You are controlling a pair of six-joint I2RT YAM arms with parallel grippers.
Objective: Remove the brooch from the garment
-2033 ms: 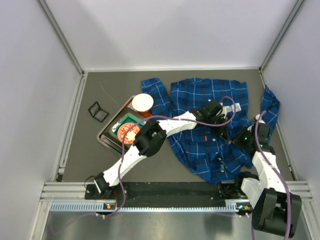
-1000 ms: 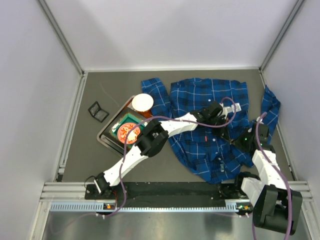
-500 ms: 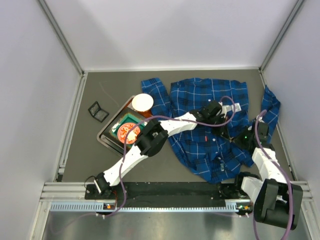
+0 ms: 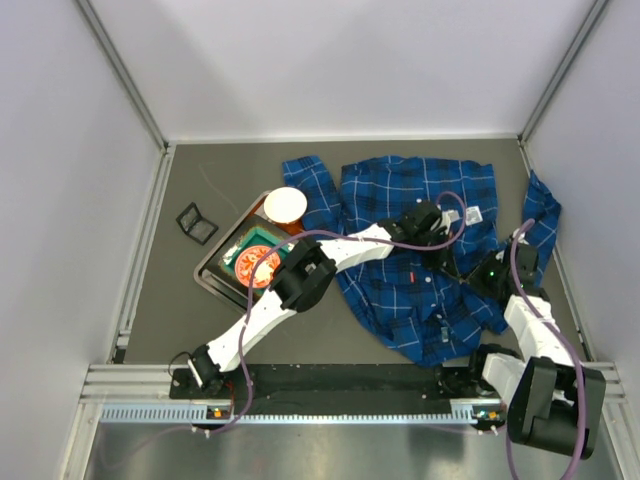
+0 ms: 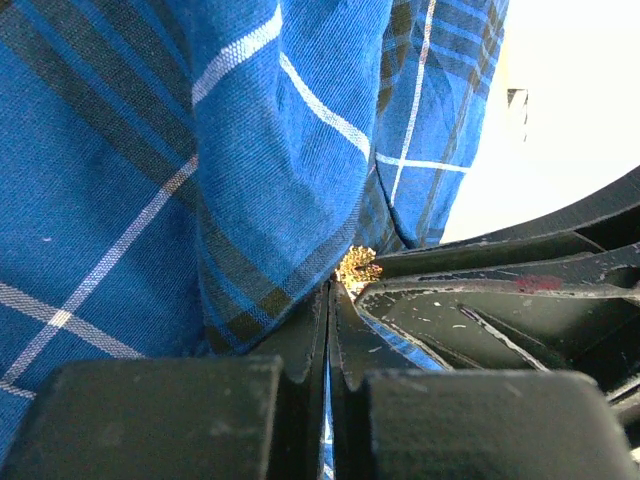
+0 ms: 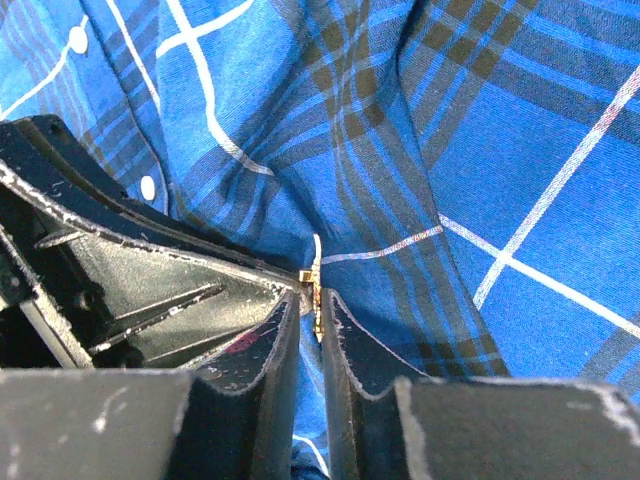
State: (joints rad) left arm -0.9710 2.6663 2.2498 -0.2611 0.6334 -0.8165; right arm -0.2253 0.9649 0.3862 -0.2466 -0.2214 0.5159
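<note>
The garment (image 4: pixel 410 190), a blue plaid shirt, lies spread at the centre right. The brooch (image 5: pixel 357 267) is a tiny gold piece pinned in a fold of the cloth. My left gripper (image 5: pixel 330 285) is shut on that fold of the garment right beside the brooch. My right gripper (image 6: pixel 310 297) meets it from the other side. Its jaws stand nearly closed around the brooch (image 6: pixel 317 285), seen edge-on between them. In the top view both grippers, left (image 4: pixel 447 262) and right (image 4: pixel 468 272), meet tip to tip and hide the brooch.
A dark tray (image 4: pixel 205 272) with a red and green item stands left of the shirt, with a white bowl (image 4: pixel 286 204) at its far corner. A small black object (image 4: pixel 196 223) lies further left. A white label (image 4: pixel 476 213) sits on the shirt. Walls close in on three sides.
My right gripper has edged a little left and up toward the left gripper. The left arm and the shirt have hardly moved.
</note>
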